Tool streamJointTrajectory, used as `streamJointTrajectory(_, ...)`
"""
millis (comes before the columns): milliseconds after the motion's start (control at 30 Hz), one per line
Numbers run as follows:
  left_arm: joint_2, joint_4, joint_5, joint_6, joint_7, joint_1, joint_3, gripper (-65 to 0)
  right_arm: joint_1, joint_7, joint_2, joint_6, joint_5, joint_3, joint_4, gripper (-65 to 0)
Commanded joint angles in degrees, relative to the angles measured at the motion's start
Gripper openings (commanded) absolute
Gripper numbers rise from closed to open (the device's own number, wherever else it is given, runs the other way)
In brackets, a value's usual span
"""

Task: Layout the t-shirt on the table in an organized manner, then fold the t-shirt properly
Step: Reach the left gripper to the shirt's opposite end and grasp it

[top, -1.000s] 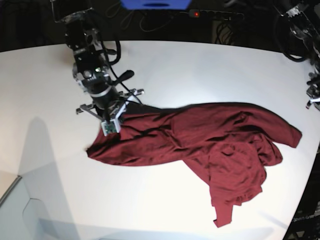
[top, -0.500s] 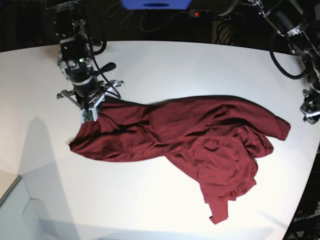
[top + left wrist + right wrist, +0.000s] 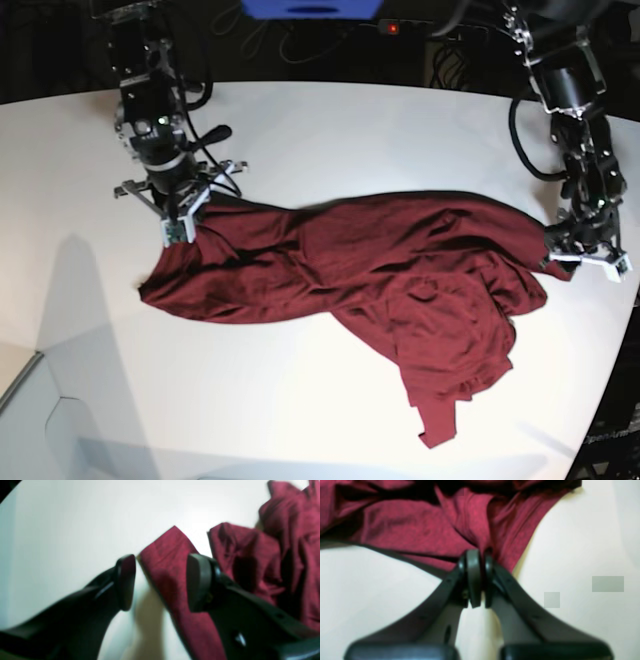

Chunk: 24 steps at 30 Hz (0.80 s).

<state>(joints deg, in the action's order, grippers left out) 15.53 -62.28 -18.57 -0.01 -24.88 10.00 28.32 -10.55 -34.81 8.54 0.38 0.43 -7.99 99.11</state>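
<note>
Two arms work the t-shirt (image 3: 380, 270), which sprawls crumpled across the table (image 3: 330, 140); laying out is the step in hand. Base view: right gripper (image 3: 180, 225) at the shirt's left end, left gripper (image 3: 580, 255) at its right edge. Left wrist alone shows its jaws wide, astride a cloth corner, ready to pinch. Right wrist alone confirms its jaws clamped on fabric.

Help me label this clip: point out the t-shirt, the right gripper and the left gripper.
t-shirt (image 3: 400, 270): base view, middle of the crumpled body.
right gripper (image 3: 477, 577): right wrist view, between the closed fingertips pinching fabric.
left gripper (image 3: 160, 582): left wrist view, gap between the open fingertips.
</note>
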Motion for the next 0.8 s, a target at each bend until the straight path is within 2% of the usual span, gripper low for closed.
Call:
streamJointTrajectory(0,1.0,0.0,0.5,-0.3,2.2,1.3,-0.3,-33.4,0.4,1.3,0.2,0.0,-0.1,0.1,1.1,-65.0)
streamJointTrajectory(433,0.9,7.3,1.4,-0.3,3.8,1.8,-0.4,-34.9,0.4,1.3,0.1,0.0,-0.1,0.3,1.1,-65.0)
streamJointTrajectory(500,0.9,6.9,1.2,-0.3,3.6,1.7,-0.4,-41.5,0.4,1.3,0.1,0.0,-0.1,0.3,1.1,-65.0)
streamJointTrajectory(533,0.9,6.9,1.2,-0.3,3.6,1.6,-0.4,-47.0,0.4,1.3,0.1,0.0,-0.1,0.3,1.1,-65.0)
streamJointTrajectory(600,0.9,6.8,1.2,-0.3,3.4,1.6,-0.3,-63.2,0.4,1.3,0.1,0.0,-0.1,0.3,1.1,-65.0)
streamJointTrajectory(667,0.9,6.8,1.1,-0.3,3.4,1.6,-0.1,-65.0,0.4,1.3,0.1,0.0,-0.1,0.3,1.1,-65.0)
streamJointTrajectory(700,0.9,6.6,1.0,-0.3,3.4,1.5,0.0,-62.8,0.4,1.3,0.1,0.0,-0.1,0.3,1.1,-65.0)
streamJointTrajectory(767,0.8,4.5,0.9,-0.3,3.3,0.9,0.3,-65.0,0.4,1.3,0.1,0.0,-0.1,0.3,1.1,-65.0)
